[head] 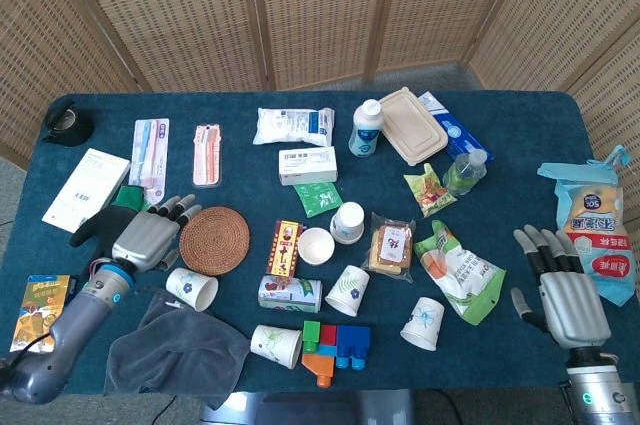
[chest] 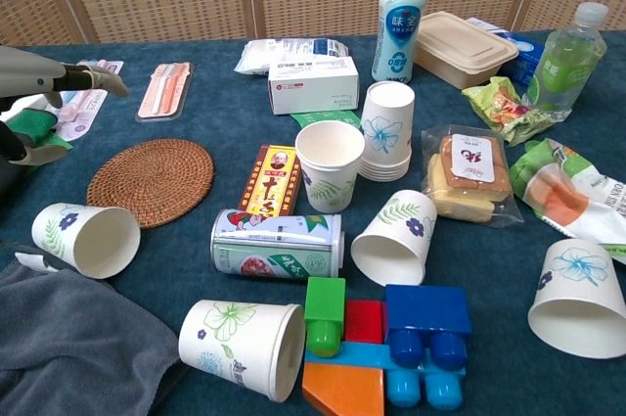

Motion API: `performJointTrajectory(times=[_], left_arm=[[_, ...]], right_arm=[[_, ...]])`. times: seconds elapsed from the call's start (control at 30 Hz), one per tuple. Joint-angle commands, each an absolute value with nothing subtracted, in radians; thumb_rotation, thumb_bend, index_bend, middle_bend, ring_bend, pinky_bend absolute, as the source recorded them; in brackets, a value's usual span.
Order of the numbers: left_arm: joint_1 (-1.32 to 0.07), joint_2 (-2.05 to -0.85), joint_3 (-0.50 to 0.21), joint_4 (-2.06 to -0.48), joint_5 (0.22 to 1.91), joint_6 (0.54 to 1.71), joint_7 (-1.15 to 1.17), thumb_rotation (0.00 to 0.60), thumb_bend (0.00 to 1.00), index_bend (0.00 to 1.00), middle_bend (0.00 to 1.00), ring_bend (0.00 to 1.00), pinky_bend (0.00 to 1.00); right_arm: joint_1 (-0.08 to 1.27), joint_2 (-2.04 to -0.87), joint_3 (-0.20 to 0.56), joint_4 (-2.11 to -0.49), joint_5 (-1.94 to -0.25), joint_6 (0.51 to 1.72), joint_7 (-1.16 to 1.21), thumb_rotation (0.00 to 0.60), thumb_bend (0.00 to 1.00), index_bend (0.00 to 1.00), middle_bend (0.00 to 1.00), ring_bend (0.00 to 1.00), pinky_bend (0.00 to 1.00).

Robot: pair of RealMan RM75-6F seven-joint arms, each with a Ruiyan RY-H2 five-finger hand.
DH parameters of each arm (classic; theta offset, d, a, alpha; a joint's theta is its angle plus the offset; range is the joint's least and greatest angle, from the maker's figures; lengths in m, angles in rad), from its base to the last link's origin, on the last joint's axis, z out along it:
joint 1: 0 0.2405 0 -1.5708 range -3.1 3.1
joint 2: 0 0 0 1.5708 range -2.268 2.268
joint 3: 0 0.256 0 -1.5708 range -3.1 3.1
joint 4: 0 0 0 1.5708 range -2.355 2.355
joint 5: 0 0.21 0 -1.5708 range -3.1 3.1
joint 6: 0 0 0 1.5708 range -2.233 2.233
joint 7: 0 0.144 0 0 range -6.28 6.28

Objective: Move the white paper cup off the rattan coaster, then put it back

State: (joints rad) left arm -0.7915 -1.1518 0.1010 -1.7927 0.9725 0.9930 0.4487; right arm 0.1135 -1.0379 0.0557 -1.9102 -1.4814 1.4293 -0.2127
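The white paper cup (head: 192, 289) (chest: 85, 239) is seen lying on its side on the blue tablecloth (head: 500, 125), off the rattan coaster (head: 214, 238) (chest: 151, 181) and just beside its near-left edge, with its mouth turned toward the right. The edge of a grey towel (head: 175, 350) (chest: 78, 352) is touched or nearly touched by the cup's lower side; from these views it cannot be told which.

The left hand (head: 145, 237) is held just left of the coaster, above a black glove (head: 100, 227), with its fingers spread and nothing grasped; it is apart from the cup. In the chest view its fingers and part of its back (chest: 103, 80) are caught at the left border.

The right hand (head: 562, 290) is kept well to the right of the coaster, at the far side of the table, its fingers extended and empty, beside a blue-and-white bag (head: 592, 215).

To the right of the coaster, a yellow snack packet (head: 285, 247) (chest: 269, 179) is laid flat, and a tin can (head: 290, 294) (chest: 278, 244) rests on its side nearer the front. An upright paper cup (head: 316, 245) (chest: 329, 164) stands beyond the packet.
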Motion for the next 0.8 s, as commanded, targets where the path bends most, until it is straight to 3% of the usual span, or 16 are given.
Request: performJointTrajectory(times=[0.03, 0.8], left_arm=[[-0.759, -1.135, 0.098, -1.782, 1.033, 0.994, 0.394, 0.6, 0.49, 0.0, 0.0, 0.0, 0.22], [-0.654, -1.053, 0.145, -1.749, 1.378, 0.917, 0.12, 0.6, 0.46, 0.0, 0.0, 0.0, 0.16]], right_arm=[[0.115, -1.038, 0.056, -1.913, -1.483, 1.429, -0.216, 0.6, 0.45, 0.0, 0.0, 0.0, 0.0], [0.133, -1.04, 0.062, -1.956, -1.465, 1.408, -0.285, 0.6, 0.45, 0.0, 0.0, 0.0, 0.0]])
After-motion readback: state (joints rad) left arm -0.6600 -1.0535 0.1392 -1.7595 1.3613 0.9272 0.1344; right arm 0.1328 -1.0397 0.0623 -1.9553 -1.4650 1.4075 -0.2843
